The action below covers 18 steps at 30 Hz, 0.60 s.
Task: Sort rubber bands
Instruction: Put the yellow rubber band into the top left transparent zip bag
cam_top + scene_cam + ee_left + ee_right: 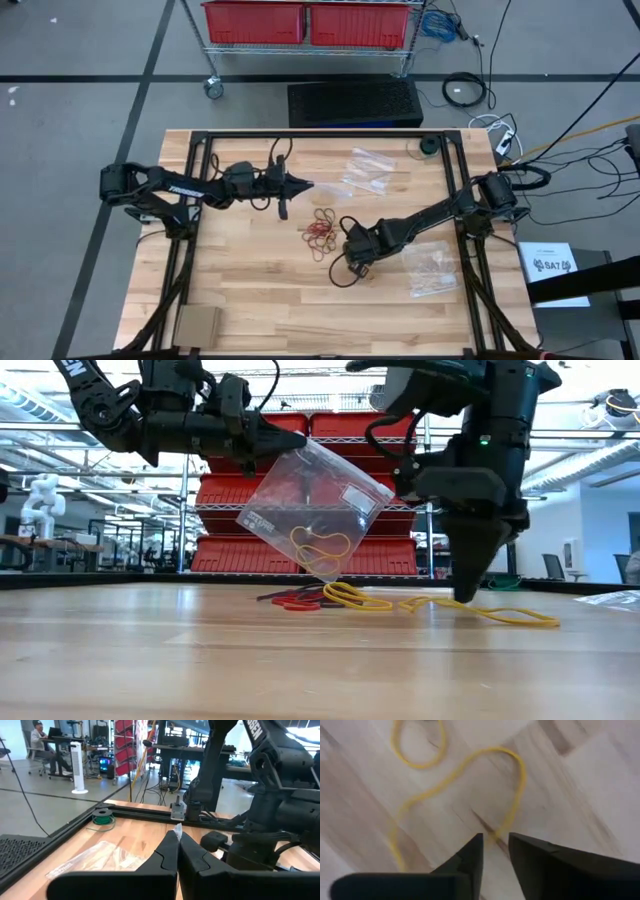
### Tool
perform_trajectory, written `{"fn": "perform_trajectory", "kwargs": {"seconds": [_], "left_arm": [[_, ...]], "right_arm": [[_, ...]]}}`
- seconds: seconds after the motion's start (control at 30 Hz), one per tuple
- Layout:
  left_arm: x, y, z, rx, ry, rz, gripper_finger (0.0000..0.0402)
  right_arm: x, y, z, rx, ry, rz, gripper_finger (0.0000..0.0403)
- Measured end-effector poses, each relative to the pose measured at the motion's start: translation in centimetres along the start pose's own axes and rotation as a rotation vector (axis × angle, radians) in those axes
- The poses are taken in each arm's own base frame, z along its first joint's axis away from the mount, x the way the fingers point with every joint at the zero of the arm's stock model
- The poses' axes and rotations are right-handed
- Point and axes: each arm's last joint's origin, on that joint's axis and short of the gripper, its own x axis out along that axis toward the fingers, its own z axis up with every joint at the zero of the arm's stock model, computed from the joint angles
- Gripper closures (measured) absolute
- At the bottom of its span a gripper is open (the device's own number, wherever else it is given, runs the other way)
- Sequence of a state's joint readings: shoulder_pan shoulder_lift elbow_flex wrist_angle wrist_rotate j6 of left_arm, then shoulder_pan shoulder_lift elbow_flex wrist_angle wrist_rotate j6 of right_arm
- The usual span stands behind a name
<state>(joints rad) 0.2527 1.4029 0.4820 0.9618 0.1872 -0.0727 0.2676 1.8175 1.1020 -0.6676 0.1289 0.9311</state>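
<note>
While the wooden worktop (250, 290) is carrying everything, the left end effector (268, 432) is pinching a clear plastic bag (315, 505) shut-fingered above centre, a yellow band showing inside; its label is unreadable. At about four o'clock from the bag, the right end effector (495, 845) is standing narrowly parted, tips down over a yellow loop (470, 775). Rubber bands (320, 230), red and yellow, are lying in a pile at centre.

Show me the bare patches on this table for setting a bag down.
Free: front middle of the table, between the cardboard square and the bag at right. Crowded: centre, with rubber bands, right gripper, and back bags.
</note>
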Motion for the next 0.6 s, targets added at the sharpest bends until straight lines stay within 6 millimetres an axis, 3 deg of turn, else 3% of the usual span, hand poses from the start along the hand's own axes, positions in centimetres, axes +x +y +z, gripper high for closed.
{"fn": "perform_trajectory", "kwargs": {"seconds": [0.13, 0.23, 0.5, 0.6], "left_arm": [[0.0, -0.1, 0.0, 0.0, 0.001, -0.025, 0.0401], [0.0, -0.1, 0.0, 0.0, 0.002, -0.048, 0.0401], [0.0, -0.2, 0.0, 0.0, 0.003, -0.07, 0.0401], [0.0, -0.2, 0.0, 0.0, 0.003, -0.072, 0.0401]], "right_arm": [[0.2, 0.3, 0.2, 0.044, -0.02, 0.028, 0.0283], [0.5, 0.1, 0.1, 0.079, -0.016, -0.006, 0.0288], [0.6, 0.3, 0.0, 0.082, -0.068, -0.033, 0.0388], [0.3, 1.1, -0.3, 0.064, -0.065, 0.043, 0.0395]]}}
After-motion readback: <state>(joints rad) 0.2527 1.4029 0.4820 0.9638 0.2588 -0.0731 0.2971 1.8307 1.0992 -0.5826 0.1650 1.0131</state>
